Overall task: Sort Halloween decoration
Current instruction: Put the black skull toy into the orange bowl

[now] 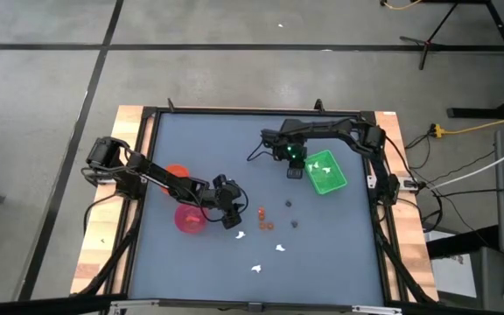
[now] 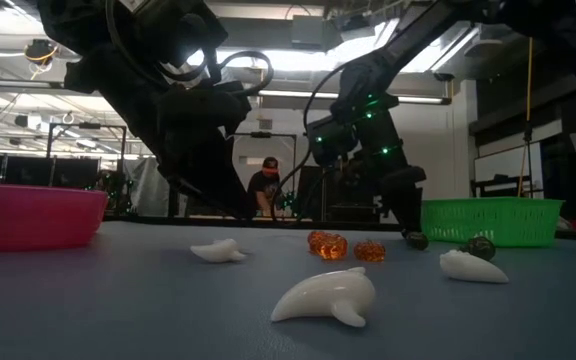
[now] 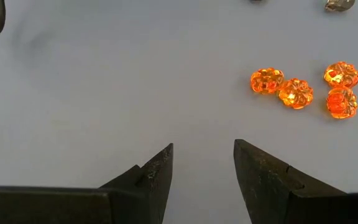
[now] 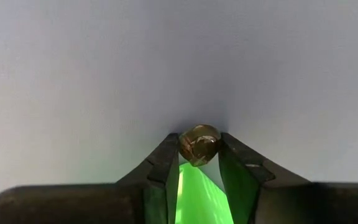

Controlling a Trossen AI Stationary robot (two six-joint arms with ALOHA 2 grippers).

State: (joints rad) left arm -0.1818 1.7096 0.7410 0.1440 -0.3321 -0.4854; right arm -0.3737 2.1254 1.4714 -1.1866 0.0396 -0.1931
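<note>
A dark blue-grey table [image 1: 199,262] is seen from above, with two dark robot arms reaching in from its left and right edges.

The right gripper [image 4: 199,163] is at the far right part of the table, just beside the left edge of a green square tray [image 1: 331,178]. Its wrist camera shows its two fingers pinched on a small dark, roundish, brassy decoration piece [image 4: 199,144], held right between the fingertips, with the green of the tray showing below the gap between them. In the low view this gripper reaches down to the table surface next to the tray.

The left gripper [image 3: 202,163] is near the table's middle, beside a pink bowl [image 1: 189,219]. An orange bowl [image 1: 175,172] sits just behind the pink one. This gripper's fingers stand apart with nothing between them, over bare table. Ahead of it and off to one side lie four orange pumpkin-shaped pieces [image 3: 297,93], clustered close together and apart from the fingertips.

Other loose pieces are scattered on the table between the two arms. Two more dark roundish pieces [image 1: 294,223] lie near the centre. Several white irregular pieces [image 1: 281,249] lie toward the near edge, one of them close beside the left gripper; in the low view the closest one looks like a curved tooth [image 2: 328,297].

A person [image 2: 264,188] stands in the room far behind the table.
</note>
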